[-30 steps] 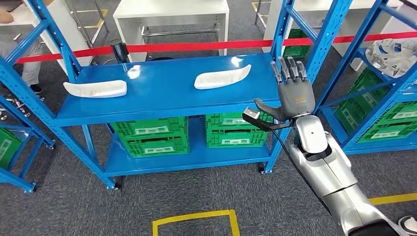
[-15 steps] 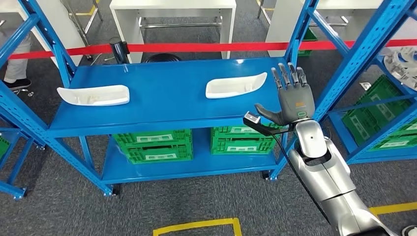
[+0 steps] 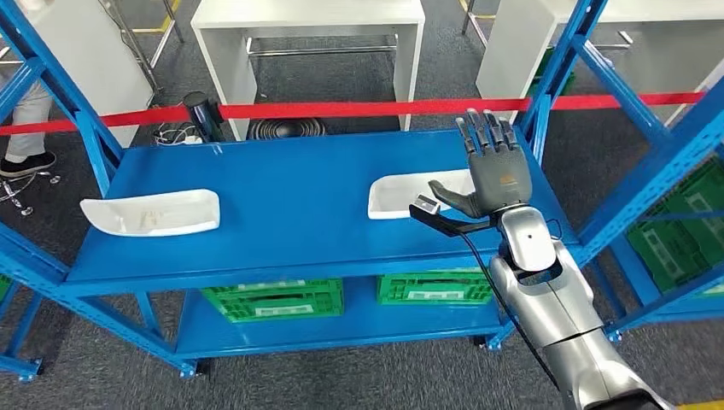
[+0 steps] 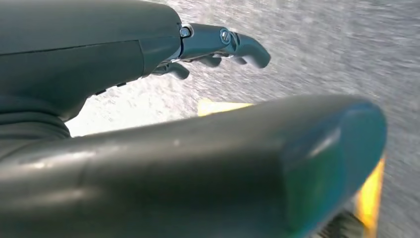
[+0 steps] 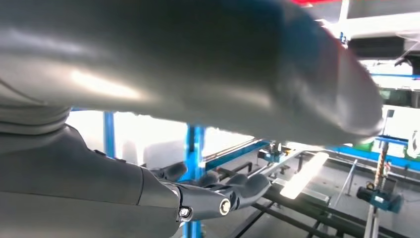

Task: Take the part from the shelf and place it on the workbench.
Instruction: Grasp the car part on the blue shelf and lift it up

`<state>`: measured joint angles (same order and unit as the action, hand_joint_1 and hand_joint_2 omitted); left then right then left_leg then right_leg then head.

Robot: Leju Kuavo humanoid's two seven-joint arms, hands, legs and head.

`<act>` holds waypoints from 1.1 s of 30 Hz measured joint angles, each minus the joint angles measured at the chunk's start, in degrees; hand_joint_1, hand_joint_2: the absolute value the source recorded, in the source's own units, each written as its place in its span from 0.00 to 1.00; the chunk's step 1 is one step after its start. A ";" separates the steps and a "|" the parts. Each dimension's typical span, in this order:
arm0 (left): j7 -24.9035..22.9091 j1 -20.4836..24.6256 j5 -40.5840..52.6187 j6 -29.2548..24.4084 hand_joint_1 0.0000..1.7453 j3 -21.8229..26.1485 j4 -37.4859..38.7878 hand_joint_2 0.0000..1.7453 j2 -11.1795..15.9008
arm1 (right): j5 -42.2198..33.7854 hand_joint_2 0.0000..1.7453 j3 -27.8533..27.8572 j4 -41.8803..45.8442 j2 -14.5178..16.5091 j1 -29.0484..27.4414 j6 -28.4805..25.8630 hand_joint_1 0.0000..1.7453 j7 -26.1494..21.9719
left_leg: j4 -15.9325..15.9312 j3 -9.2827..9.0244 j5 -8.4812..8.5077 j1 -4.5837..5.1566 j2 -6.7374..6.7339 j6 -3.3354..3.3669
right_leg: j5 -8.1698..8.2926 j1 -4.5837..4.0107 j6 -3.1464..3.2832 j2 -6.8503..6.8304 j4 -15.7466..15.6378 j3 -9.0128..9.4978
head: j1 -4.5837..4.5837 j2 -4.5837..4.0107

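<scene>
No writing can be read; the green crates [image 3: 275,299] carry pale labels too small to make out. The right hand [image 3: 491,171] hovers spread and empty over the near end of a white part [image 3: 401,195] on the blue shelf [image 3: 290,213]. A second white part [image 3: 149,212] lies well apart. The left hand [image 4: 148,99] holds nothing, fingers loosely extended.

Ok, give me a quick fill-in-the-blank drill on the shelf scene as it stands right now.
1. The blue metal shelf carries ____ long white moulded parts on its upper level.
2. The robot's right hand is raised with fingers spread over the white part on the ____ side.
3. Under that level sit ____ plastic crates.
4. Behind the shelf stretches a ____ barrier tape.

Missing words: two; right; green; red
</scene>
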<state>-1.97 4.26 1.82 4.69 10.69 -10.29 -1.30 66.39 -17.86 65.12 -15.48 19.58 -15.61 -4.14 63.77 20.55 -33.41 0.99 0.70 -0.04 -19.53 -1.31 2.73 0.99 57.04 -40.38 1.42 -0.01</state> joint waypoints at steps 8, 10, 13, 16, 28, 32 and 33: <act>0.21 -1.07 0.29 -0.02 0.00 0.02 0.26 0.00 0.04 | -2.05 0.00 -2.29 -1.72 3.88 0.45 0.45 0.00 -1.15 | 1.08 17.07 -4.32 -0.28 -0.25 -0.48 | -9.01 0.48 0.40 0.31 -0.06 10.70 | -0.08 0.01; 0.43 -1.46 0.31 -0.09 0.00 0.02 0.49 0.00 0.13 | -2.90 0.00 -3.30 -2.37 5.05 0.35 0.77 0.00 -1.68 | -4.34 18.19 7.62 -0.01 0.02 0.09 | -11.07 0.33 0.04 0.61 0.38 12.42 | -0.10 0.01; 0.57 -1.21 0.23 -0.49 0.00 0.03 0.60 0.00 0.13 | -4.17 0.00 -4.52 -2.72 6.61 0.58 1.24 0.00 -2.72 | -5.61 17.99 11.68 0.03 0.17 0.53 | -13.45 0.29 -1.00 1.09 0.46 13.43 | -0.15 0.01; 0.58 -0.49 0.25 -0.69 0.00 0.04 0.40 0.00 0.01 | -5.46 0.00 -5.43 -2.54 7.47 1.35 1.70 0.00 -3.64 | -6.27 16.51 10.51 -0.58 0.16 1.28 | -15.89 0.42 -2.16 0.22 4.64 11.80 | 0.10 0.01; -0.23 -0.57 1.12 -0.84 0.00 0.06 0.43 0.00 0.18 | -8.23 0.00 -8.46 -1.21 7.98 0.36 3.20 0.00 -2.21 | -5.70 11.33 5.01 -0.92 0.28 -0.35 | -7.01 1.76 -2.54 -0.58 1.66 5.59 | 0.26 0.01; -0.26 -0.46 1.20 -0.84 0.00 0.06 0.44 0.00 0.12 | -8.73 0.00 -8.80 -1.09 7.96 0.33 3.21 0.00 -2.27 | -6.45 10.79 4.94 -0.89 0.03 -0.40 | -7.31 1.68 -2.03 -0.32 1.65 5.66 | 0.27 0.01; -0.26 -0.44 1.21 -0.83 0.00 0.06 0.43 0.00 0.11 | -8.95 0.00 -8.88 -1.07 7.95 0.33 3.24 0.00 -2.28 | -6.55 10.71 4.93 -0.89 0.03 -0.42 | -7.36 1.67 -1.95 -0.32 1.65 5.68 | 0.27 0.01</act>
<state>-2.23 3.82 3.03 3.86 10.75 -9.86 -1.19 57.44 -26.74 64.05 -7.52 19.91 -12.37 -6.43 57.21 31.27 -28.48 0.09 0.72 -0.46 -26.89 0.36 0.78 0.67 58.69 -34.69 1.69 0.00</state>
